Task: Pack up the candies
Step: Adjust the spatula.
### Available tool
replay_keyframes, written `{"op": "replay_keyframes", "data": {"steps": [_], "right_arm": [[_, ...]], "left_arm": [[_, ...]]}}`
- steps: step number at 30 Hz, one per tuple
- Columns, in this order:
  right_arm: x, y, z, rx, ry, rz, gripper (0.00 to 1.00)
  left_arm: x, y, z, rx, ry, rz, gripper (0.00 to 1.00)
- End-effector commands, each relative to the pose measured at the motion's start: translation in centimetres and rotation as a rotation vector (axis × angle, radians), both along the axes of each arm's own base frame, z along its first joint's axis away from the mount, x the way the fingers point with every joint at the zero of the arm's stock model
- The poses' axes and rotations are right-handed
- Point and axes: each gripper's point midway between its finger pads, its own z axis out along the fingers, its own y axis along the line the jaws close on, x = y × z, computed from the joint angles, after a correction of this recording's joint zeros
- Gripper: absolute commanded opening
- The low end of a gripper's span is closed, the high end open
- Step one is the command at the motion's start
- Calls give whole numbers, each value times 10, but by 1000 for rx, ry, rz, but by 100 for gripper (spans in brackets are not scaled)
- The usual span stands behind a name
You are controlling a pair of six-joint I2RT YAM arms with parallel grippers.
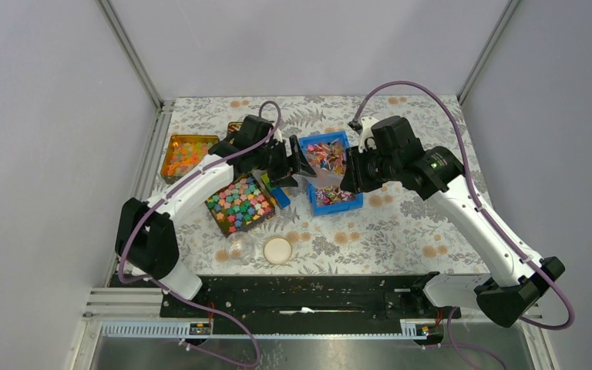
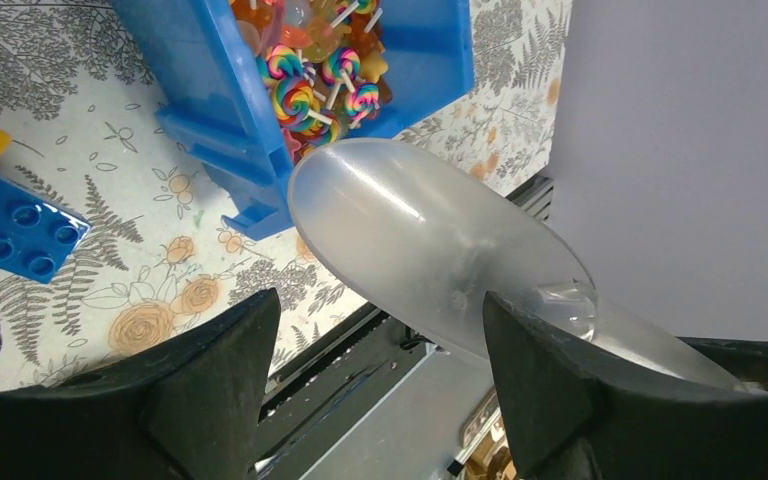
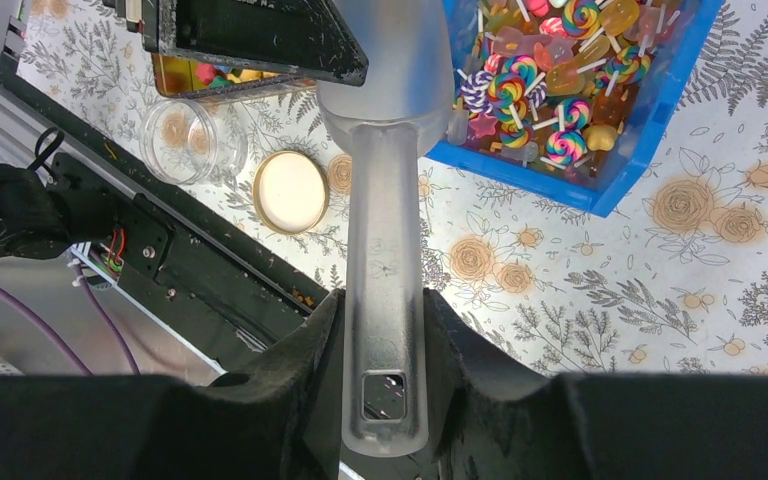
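Now the right end effector [image 3: 385,330] is clamping the clear scoop [image 3: 385,200] by its handle, and the left end effector [image 2: 375,335] is standing open about the scoop's bowl. The candies [image 3: 540,90] are lying in the blue bin [image 3: 650,150] on the bench [image 3: 580,300]. Being light, loose and slippery, they are probably wanting scooping, not pinching.

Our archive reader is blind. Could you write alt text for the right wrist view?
Black fingers clamp the handle of a translucent scoop, its bowl beside a blue bin of candies. A clear jar and a round lid sit on the floral tablecloth.
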Motion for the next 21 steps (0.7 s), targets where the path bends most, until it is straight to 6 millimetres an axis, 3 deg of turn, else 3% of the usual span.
{"op": "replay_keyframes", "data": {"steps": [1,7,14,18,21], "right_arm": [[11,0,8,22,-51,-12,0],[7,-17,-15,-83,-37,-6,0],[5,-36,-28,-171,-28,-31,0],[6,-41,-32,-206,-30,-34,0],[8,-43,-31,-224,-37,-33,0]], "left_arm": [[4,10,9,82,-69,-18,75],[10,13,22,93,-119,-8,78],[12,19,12,132,-97,17,78],[10,32,2,206,-85,18,77],[4,54,-8,303,-66,17,73]]}}
